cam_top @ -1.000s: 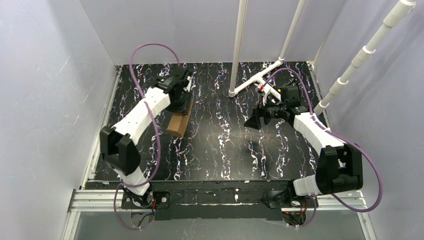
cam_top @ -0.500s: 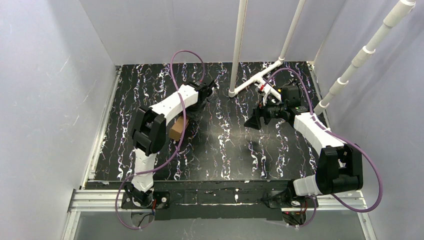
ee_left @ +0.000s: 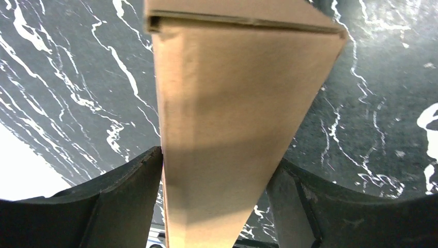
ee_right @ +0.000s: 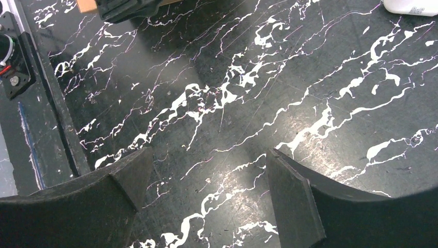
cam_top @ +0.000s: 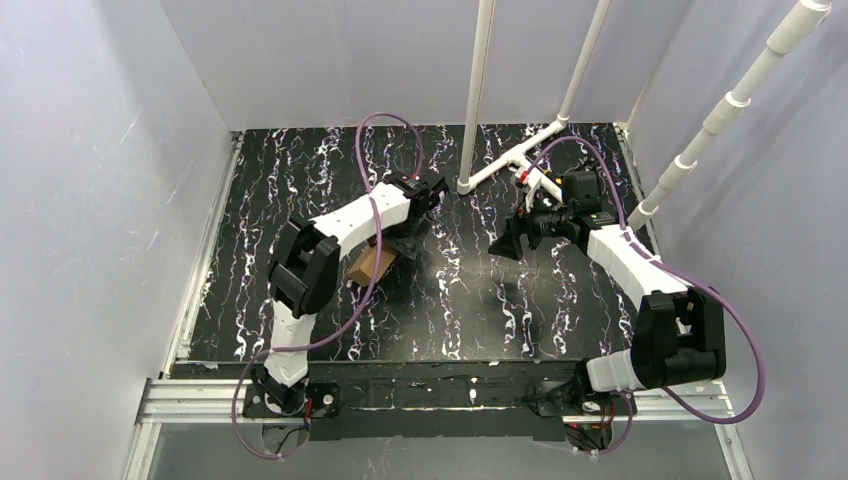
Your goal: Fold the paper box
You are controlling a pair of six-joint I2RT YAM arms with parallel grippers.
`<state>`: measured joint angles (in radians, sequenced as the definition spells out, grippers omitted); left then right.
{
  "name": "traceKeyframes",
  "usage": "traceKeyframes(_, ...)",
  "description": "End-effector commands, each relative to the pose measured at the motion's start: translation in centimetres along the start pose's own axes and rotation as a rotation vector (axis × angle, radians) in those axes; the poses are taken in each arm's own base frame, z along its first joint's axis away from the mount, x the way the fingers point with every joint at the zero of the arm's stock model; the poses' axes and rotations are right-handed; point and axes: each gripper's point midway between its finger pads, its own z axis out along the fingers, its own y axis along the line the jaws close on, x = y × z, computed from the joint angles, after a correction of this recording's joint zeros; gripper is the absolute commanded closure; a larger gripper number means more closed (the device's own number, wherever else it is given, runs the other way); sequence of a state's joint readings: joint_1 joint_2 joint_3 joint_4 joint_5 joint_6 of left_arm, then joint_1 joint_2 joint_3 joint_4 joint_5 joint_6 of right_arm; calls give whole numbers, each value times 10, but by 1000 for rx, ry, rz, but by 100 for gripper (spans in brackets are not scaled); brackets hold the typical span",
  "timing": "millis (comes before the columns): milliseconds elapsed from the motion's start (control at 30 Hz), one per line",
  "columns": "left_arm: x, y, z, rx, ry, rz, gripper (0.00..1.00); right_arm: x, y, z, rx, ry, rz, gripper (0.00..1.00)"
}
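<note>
The left arm (cam_top: pixel 340 215) folds sharply at the elbow, with the left pincer (ee_left: pixel 214 160) opening around the paper box (ee_left: pixel 232 103). The right arm (cam_top: pixel 625 255) reaches out well right of the box, the right pincer (ee_right: pixel 206 155) spread wide.

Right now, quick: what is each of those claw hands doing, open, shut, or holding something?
Left gripper: opening around the paper box.
Right gripper: open, holding nothing.
</note>
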<state>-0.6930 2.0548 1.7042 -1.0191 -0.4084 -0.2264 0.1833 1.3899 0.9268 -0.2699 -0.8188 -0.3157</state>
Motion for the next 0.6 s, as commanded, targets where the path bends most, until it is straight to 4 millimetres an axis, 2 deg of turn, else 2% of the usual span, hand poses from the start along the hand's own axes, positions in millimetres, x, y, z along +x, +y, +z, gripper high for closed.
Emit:
traceKeyframes(0, 2, -8, -42, 98, -89, -98, 31, -1, 2, -1, -21, -5, -11, 12)
traceKeyframes(133, 9, -24, -60, 208, -133, -152, 30, 0, 2, -1, -20, -2, -11, 12)
traceKeyframes(333, 15, -62, -89, 519, -200, -227, 26, 4, 2, -2, -24, 18, -46, 12)
traceKeyframes(400, 15, -71, -104, 638, -236, -245, 26, 6, 4, -6, -26, 35, -79, 12)
traceKeyframes(433, 12, -74, -119, 722, -278, -260, 26, 8, 6, -8, -30, 46, -95, 12)
traceKeyframes(500, 6, -68, -145, 869, -405, -316, 25, 7, 7, -14, -12, 58, -152, 11)
traceKeyframes(567, 4, -45, -170, 972, -550, -413, 13, 5, 4, -27, 46, 94, -211, 10)
